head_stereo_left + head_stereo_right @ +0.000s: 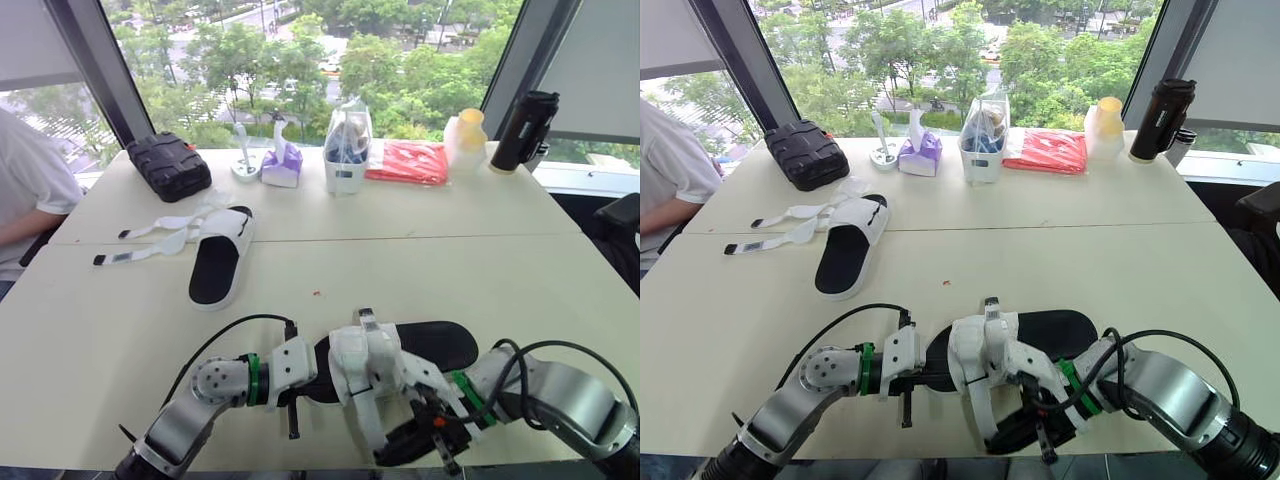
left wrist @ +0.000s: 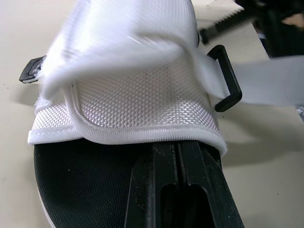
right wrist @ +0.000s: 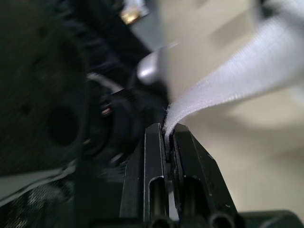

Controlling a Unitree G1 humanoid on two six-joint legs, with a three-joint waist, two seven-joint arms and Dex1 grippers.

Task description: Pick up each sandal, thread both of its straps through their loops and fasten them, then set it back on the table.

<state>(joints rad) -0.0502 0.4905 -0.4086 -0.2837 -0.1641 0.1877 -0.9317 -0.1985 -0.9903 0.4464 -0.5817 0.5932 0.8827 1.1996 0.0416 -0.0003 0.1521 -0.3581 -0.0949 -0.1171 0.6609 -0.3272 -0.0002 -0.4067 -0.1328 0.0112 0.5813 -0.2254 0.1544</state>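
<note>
Holding the near sandal (image 1: 420,345) at the front edge of the table (image 1: 500,270), I have it lying crosswise, its long axis running from my left arm to my right. The right claw (image 3: 167,135) is pinching the tip of a white strap (image 3: 228,90). That strap runs taut from the black loop (image 2: 227,78) on the upper's side, away towards my right. The left claw (image 2: 180,153) is pressed together, tips tucked at the upper's hem over the insole. I judge the fold-back must go leftwards over the upper. The other sandal (image 1: 222,258) lies well apart, far left, straps loose.
</note>
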